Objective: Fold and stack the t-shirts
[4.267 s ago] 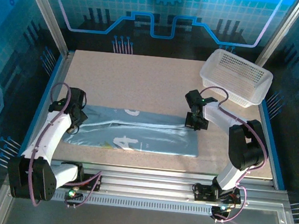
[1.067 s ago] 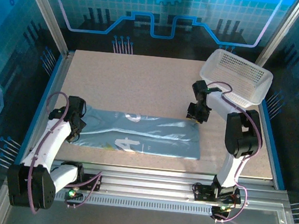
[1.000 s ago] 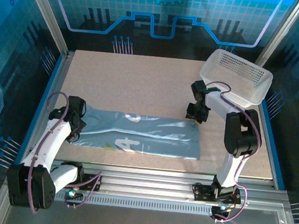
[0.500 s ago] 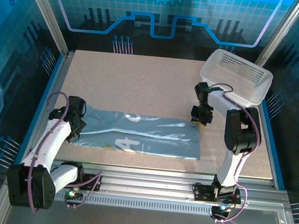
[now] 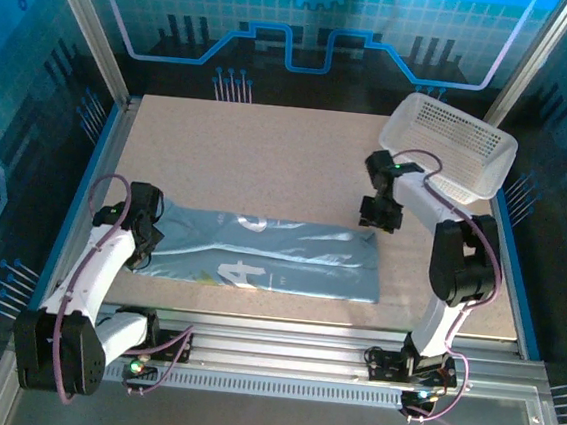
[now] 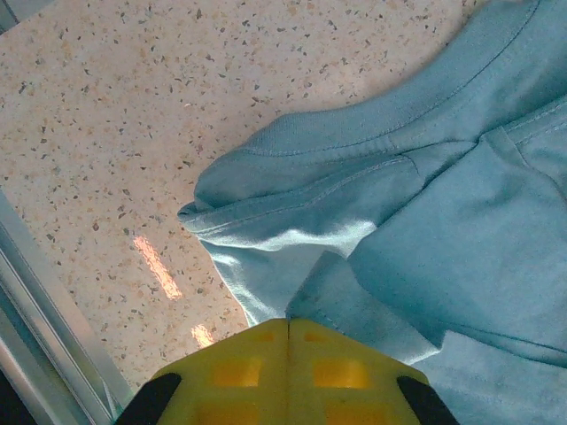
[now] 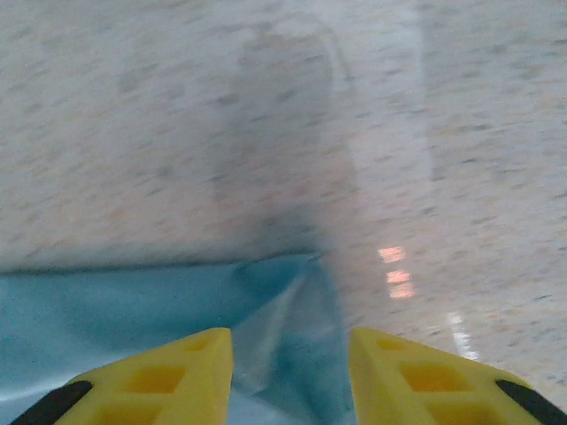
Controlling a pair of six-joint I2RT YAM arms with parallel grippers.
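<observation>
The pale grey-blue t-shirt (image 5: pixel 289 258) lies on the table as a long folded strip, with part of its white print (image 5: pixel 236 269) showing. My left gripper (image 5: pixel 149 232) sits at the strip's left end. In the left wrist view it (image 6: pixel 289 323) is shut, pinching a raised fold of the t-shirt (image 6: pixel 443 221). My right gripper (image 5: pixel 377 222) hovers at the strip's far right corner. In the right wrist view it (image 7: pixel 291 354) is open, and the t-shirt's corner (image 7: pixel 297 310) lies between its yellow fingers (image 7: pixel 177 363) without being pinched.
A white lattice basket (image 5: pixel 437 183) stands tilted at the back right, just behind the right arm. The speckled tabletop (image 5: pixel 258 160) stretches behind the shirt. A metal rail (image 5: pixel 272 332) runs along the near edge, and another borders the table's left side (image 6: pixel 35 292).
My right gripper has shifted slightly around the shirt's far right corner and its jaws stand wider than before. The left arm and the shirt have shifted slightly toward the near edge.
</observation>
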